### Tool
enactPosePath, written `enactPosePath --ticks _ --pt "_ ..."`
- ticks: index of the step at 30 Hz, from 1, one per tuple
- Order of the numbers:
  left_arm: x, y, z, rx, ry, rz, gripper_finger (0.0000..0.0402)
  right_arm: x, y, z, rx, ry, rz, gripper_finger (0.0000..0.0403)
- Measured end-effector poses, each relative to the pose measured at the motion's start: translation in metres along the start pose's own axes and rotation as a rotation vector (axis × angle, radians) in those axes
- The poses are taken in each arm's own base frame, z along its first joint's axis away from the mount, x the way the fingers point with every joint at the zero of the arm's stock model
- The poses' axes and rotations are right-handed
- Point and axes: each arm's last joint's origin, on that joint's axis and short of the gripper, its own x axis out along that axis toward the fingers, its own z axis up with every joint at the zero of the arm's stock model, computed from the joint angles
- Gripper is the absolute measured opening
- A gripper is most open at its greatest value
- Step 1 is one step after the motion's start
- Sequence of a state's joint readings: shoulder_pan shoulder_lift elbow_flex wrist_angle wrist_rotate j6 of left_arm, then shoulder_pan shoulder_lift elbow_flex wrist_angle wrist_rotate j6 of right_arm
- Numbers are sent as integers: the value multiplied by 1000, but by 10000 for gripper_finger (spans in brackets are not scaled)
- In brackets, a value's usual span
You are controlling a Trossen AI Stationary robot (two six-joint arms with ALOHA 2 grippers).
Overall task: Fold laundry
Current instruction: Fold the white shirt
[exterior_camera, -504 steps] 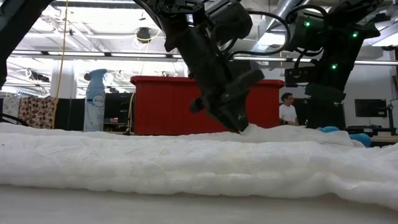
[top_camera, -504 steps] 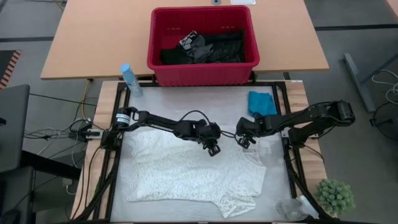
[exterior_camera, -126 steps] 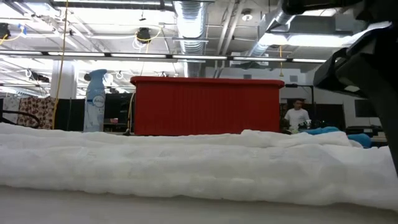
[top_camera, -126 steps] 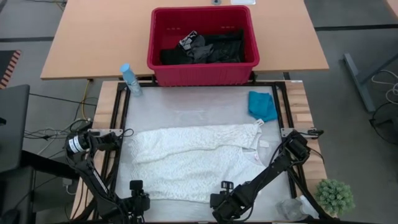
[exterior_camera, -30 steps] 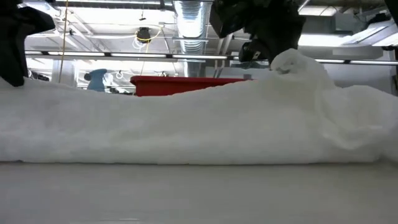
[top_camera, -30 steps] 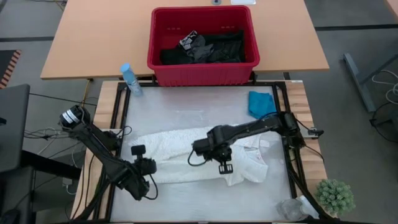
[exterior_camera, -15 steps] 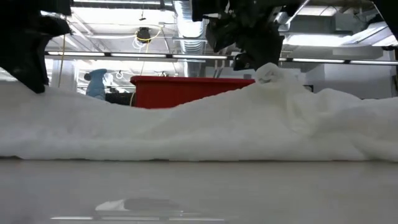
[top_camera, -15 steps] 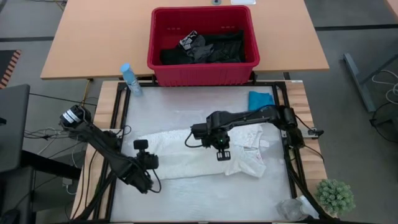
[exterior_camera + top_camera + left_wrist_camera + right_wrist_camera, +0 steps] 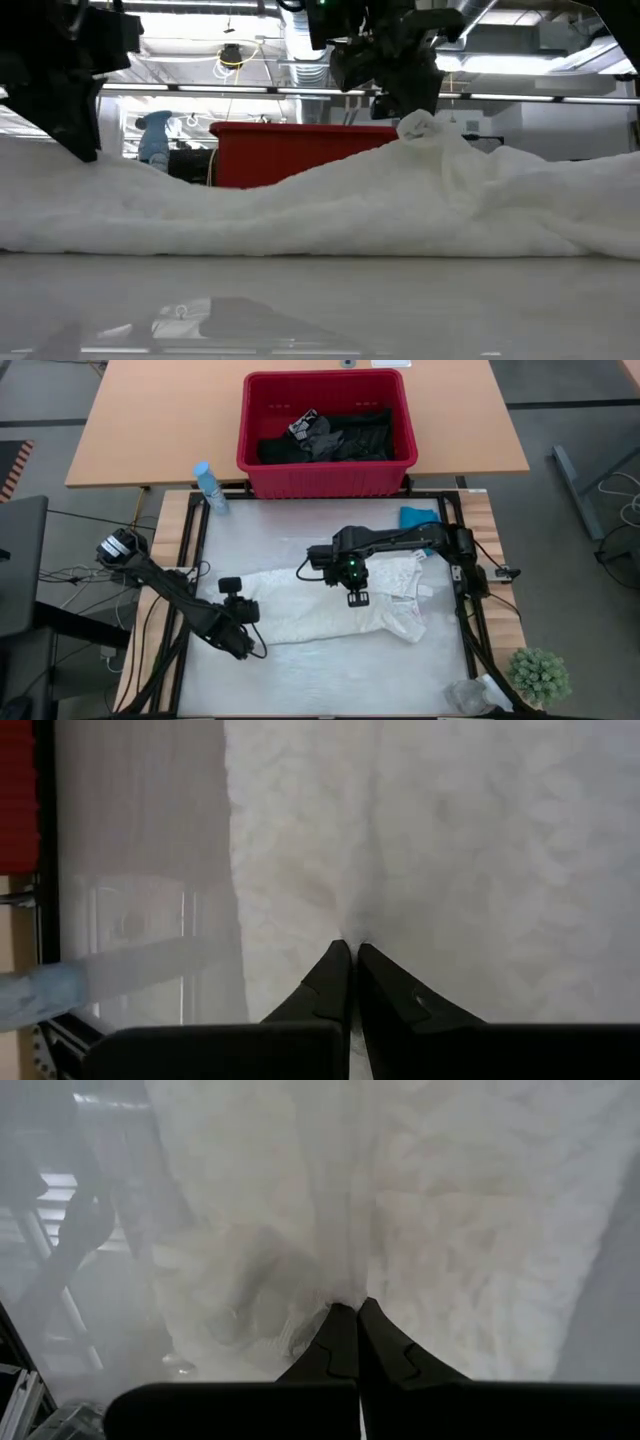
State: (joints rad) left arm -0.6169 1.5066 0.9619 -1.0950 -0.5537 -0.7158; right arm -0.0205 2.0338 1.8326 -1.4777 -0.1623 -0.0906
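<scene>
The white lacy garment lies in a band across the middle of the table. Its left end is raised at my left gripper, which is shut on it. A peak of it is raised at my right gripper, also shut on it. The small teal garment lies flat at the far right of the mat. Dark garments fill the red basket on the far table. My left gripper pinches a pucker of the white garment between its two fingertips, near the garment's left end, slanting down from above. The cloth rises to the fingers and lies on the table around them. How many layers it holds cannot be told. My right gripper pinches a bunched bit of the white garment between its fingertips, pointing almost straight down. That bit stands as a small knot above the rest, which slopes down slack to the table on both sides.
A blue spray bottle stands at the mat's far left corner. A small green plant and a clear plastic thing sit at the near right. Bare mat shows between the garment and the basket, and also along the near edge.
Both grippers have moved toward the table's far edge, staying shut, drawing the garment's near part with them. The white band has shifted away from the near edge, and its raised peak at my right gripper has travelled farther over the cloth.
</scene>
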Motion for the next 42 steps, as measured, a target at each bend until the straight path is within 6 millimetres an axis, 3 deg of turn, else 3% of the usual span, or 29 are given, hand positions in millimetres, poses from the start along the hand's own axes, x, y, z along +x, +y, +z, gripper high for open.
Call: enactPosePath --ticks 9,24,42 --pt "15 -5 -4 -35 3 -60 0 27 -5 -3 -4 60 4 19" --pt "23 2 -13 -53 55 17 0 25 -12 1 1 4 -31 33" --pt "32 16 -7 -65 95 57 0 21 -36 5 79 -63 -83 56"
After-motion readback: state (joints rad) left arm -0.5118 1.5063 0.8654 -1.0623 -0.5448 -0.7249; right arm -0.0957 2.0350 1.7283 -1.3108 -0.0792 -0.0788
